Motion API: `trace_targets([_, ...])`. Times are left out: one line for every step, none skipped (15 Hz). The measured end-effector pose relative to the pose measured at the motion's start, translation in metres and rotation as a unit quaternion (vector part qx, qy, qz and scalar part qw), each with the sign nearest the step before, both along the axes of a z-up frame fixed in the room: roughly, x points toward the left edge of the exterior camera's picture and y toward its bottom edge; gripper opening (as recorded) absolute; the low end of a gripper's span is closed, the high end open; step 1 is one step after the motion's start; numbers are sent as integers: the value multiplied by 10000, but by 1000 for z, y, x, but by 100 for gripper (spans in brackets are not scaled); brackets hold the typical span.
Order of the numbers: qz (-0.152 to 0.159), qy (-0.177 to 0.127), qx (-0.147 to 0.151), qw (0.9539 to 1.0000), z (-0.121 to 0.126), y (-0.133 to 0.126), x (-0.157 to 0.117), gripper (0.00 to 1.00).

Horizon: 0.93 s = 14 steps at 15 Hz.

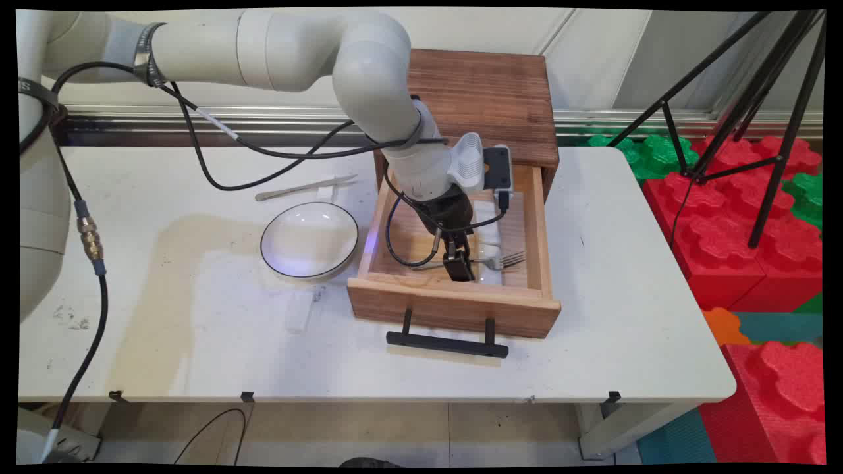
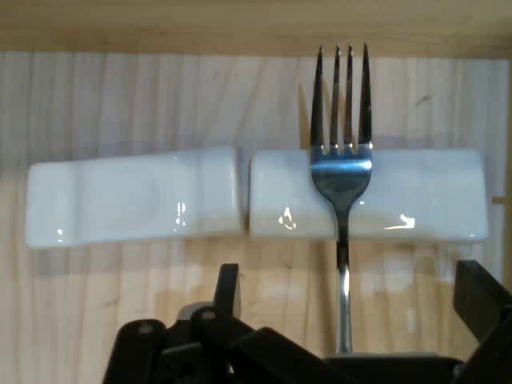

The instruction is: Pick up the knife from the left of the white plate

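Observation:
My gripper (image 1: pixel 458 266) reaches down into the pulled-out wooden drawer (image 1: pixel 454 304). It hangs open just above a silver fork (image 1: pixel 506 261), one finger on each side of the fork's handle. In the hand view the fork (image 2: pixel 342 160) lies with its neck across the right one of two white cutlery rests (image 2: pixel 376 206), tines pointing away from the hand. The other white rest (image 2: pixel 132 200) lies end to end with it, to the left. The gripper (image 2: pixel 352 300) straddles the handle; the handle's near end is hidden under the linkage.
The drawer belongs to a dark wooden cabinet (image 1: pixel 484 99) at the table's back and has a black bar handle (image 1: pixel 448 342). A white bowl with a dark rim (image 1: pixel 309 239) stands left of the drawer. A metal knife lies behind the bowl. A white block (image 1: pixel 299 315) lies in front of the bowl.

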<state>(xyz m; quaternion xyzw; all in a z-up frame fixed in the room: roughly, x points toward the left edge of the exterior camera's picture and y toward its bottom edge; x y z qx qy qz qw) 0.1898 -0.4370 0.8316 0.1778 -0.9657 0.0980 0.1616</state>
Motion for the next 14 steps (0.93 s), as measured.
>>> trace_targets([11, 10, -23, 10000, 1, 0, 1, 100])
trace_targets([19, 19, -46, 10000, 3, 0, 1, 100])
trace_targets([27, 32, -76, 10000, 5, 1, 2, 100])
trace_targets([35, 52, -113, 9999, 8, 1, 3, 100])
trace_targets([51, 79, -147, 9998, 12, 2, 4, 100])
trace_targets([63, 100, -170, 9998, 15, 3, 5, 100])
trace_targets([80, 124, -201, 9997, 18, 4, 7, 100])
trace_targets([111, 164, -244, 9995, 24, 7, 10, 100])
trace_targets([129, 188, -270, 9994, 28, 8, 12, 100])
trace_targets([167, 223, -310, 9991, 33, 11, 15, 100])
trace_targets([215, 263, -360, 9988, 39, 14, 20, 100])
trace_targets([246, 288, -393, 9985, 43, 16, 23, 100])
trace_targets([325, 337, -467, 9978, 52, 21, 31, 100])
trace_targets([379, 363, -515, 9973, 57, 25, 37, 100])
